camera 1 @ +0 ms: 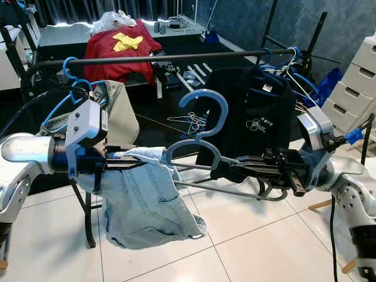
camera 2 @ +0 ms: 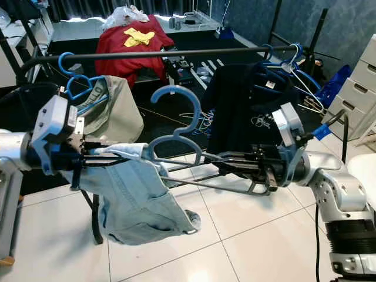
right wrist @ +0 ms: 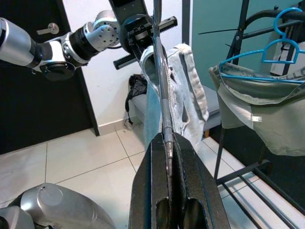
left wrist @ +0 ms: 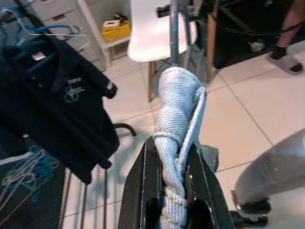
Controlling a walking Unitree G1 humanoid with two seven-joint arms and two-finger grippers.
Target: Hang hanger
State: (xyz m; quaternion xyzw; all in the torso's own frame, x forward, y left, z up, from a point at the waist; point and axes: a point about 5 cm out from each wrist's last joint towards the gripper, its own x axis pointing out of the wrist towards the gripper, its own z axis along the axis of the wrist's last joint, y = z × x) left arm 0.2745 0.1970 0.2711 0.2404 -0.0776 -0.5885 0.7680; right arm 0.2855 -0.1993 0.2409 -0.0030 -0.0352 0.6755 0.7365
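- Left gripper [camera 1: 126, 160], at nine o'clock of the head views: black fingers [left wrist: 143, 191] pressed together on a bunched fold of the denim garment [camera 1: 147, 205].
- Right gripper [camera 1: 258, 164], at three o'clock: fingers clamped on the shoulder of the blue hanger [camera 1: 202, 132], as the right wrist view shows.
- Blue hanger: held between both arms, hook up, below and in front of the rack rail [camera 1: 176, 57] at twelve o'clock; not yet hung.
- Denim garment: draped over the hanger's left end, hanging towards six o'clock.
- Rail neighbours: olive garment [camera 1: 114, 111] at ten o'clock, black shirt [camera 1: 252, 117] at two o'clock.
- Risk, judged: uneven lifting could tilt the hanger and shed the denim; the hook could snag neighbouring hangers.
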